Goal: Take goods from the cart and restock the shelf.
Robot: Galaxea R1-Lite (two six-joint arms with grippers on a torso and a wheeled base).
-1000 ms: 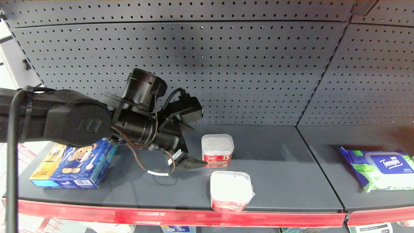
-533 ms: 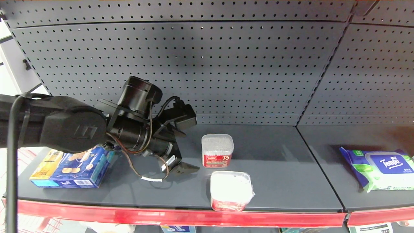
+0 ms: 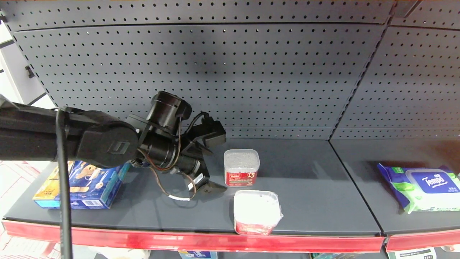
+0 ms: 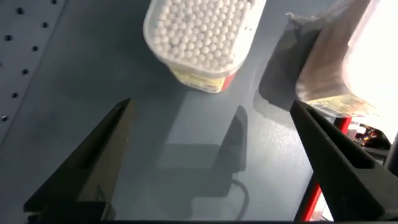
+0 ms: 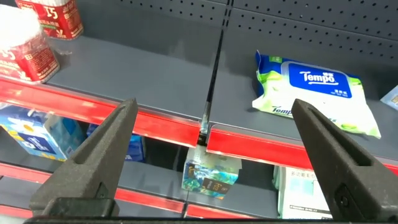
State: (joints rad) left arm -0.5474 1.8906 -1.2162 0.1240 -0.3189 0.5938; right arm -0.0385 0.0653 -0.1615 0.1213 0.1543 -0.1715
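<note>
A clear cotton-swab box (image 3: pixel 241 167) with a red label stands upright mid-shelf. A second such box (image 3: pixel 256 212) stands at the red front edge. My left gripper (image 3: pixel 212 182) hovers low over the shelf just left of the rear box, open and holding nothing. From the left wrist, the rear box (image 4: pixel 202 37) lies ahead of the open left gripper (image 4: pixel 211 155) and the front box (image 4: pixel 345 56) is off to one side. My right gripper (image 5: pixel 214 162) hangs open in front of the shelf edge, holding nothing.
A blue carton (image 3: pixel 84 185) lies at the shelf's left end, under my left arm. A wet-wipes pack (image 3: pixel 424 187) (image 5: pixel 314 93) rests on the right shelf section. The pegboard back wall (image 3: pixel 251 79) stands close behind. More goods (image 5: pixel 211 174) fill the shelf below.
My left arm drew back leftward from the rear box, then came forward again, sitting a little lower with its gripper still open. Both boxes stayed put.
</note>
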